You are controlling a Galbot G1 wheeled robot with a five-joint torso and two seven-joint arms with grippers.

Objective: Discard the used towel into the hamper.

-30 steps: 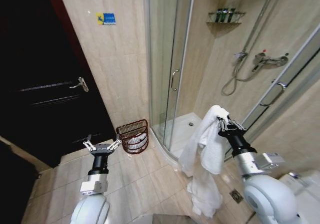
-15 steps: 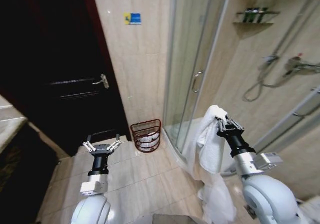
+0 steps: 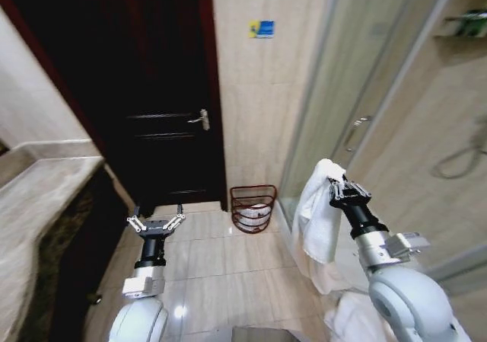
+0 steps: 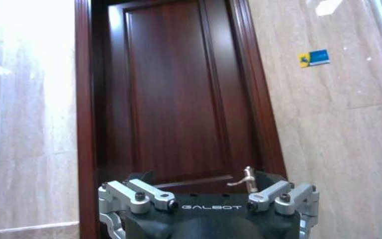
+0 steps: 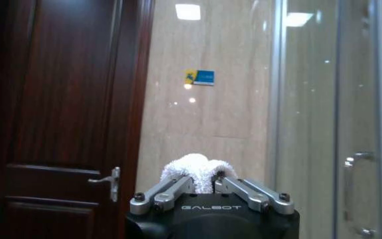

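A white towel (image 3: pixel 313 220) hangs from my right gripper (image 3: pixel 340 186), which is shut on its top fold and held up at the right of the head view. Between the jaws in the right wrist view, the towel's top (image 5: pixel 198 169) bulges out. The hamper (image 3: pixel 253 207), a small dark red-brown openwork basket with something white inside, stands on the floor against the wall between the door and the shower glass, ahead and left of the towel. My left gripper (image 3: pixel 155 222) is raised at the lower left, open, with nothing in it.
A dark wooden door (image 3: pixel 163 106) with a metal handle (image 3: pixel 201 118) fills the wall left of the hamper. Shower glass (image 3: pixel 365 98) stands to the right. A stone counter (image 3: pixel 42 205) runs along the left. Beige floor tiles (image 3: pixel 221 273) lie between me and the hamper.
The whole view has swung to the left: the door and counter have come in, the shower has slid right. Both arms keep their pose and the towel stays gripped.
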